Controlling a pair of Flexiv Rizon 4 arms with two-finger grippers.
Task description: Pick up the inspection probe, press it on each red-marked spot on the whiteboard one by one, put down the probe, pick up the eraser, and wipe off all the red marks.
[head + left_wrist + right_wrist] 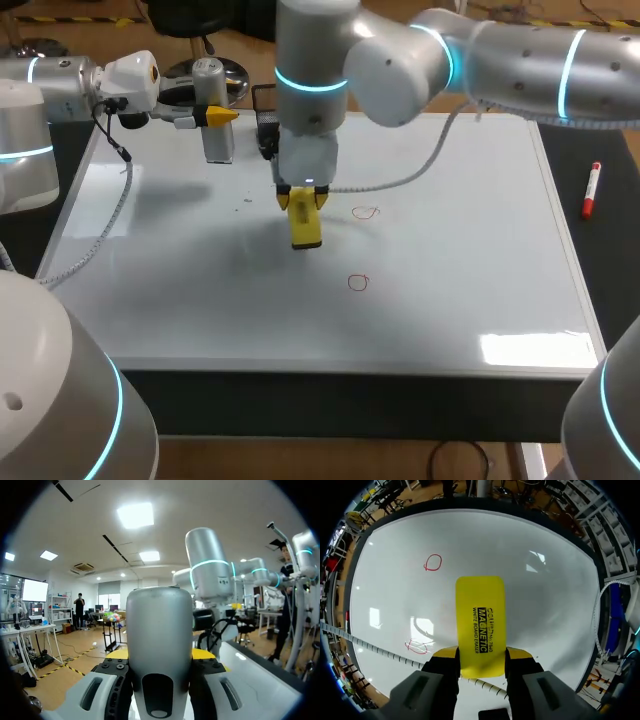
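The whiteboard (450, 300) (545, 595) is laid flat and takes up most of the table. The right arm (520, 65) is brought in from the far right and reaches past the middle. The left arm (60, 85) is seen at the far left.

The probe (217, 140) (159, 630), a silver cylinder, is held upright at the far left of the board. It is clamped between the fingers of the left gripper (222, 116) (162, 655), one yellow tip on each side of it. Its lower end does not touch the board.

The yellow eraser (306, 230) (481, 625) is gripped by its long sides in the right gripper (303, 200) (481, 655), over the middle of the board. Contact with the board cannot be judged.

A red-capped pen (591, 190) is seen on the dark table, right of the board.

Two red marks are left on the board, both right of the eraser. The far mark (367, 212) (417, 646) is found near the right gripper. The near mark (358, 283) (433, 562) is found ahead of the eraser and to its right.
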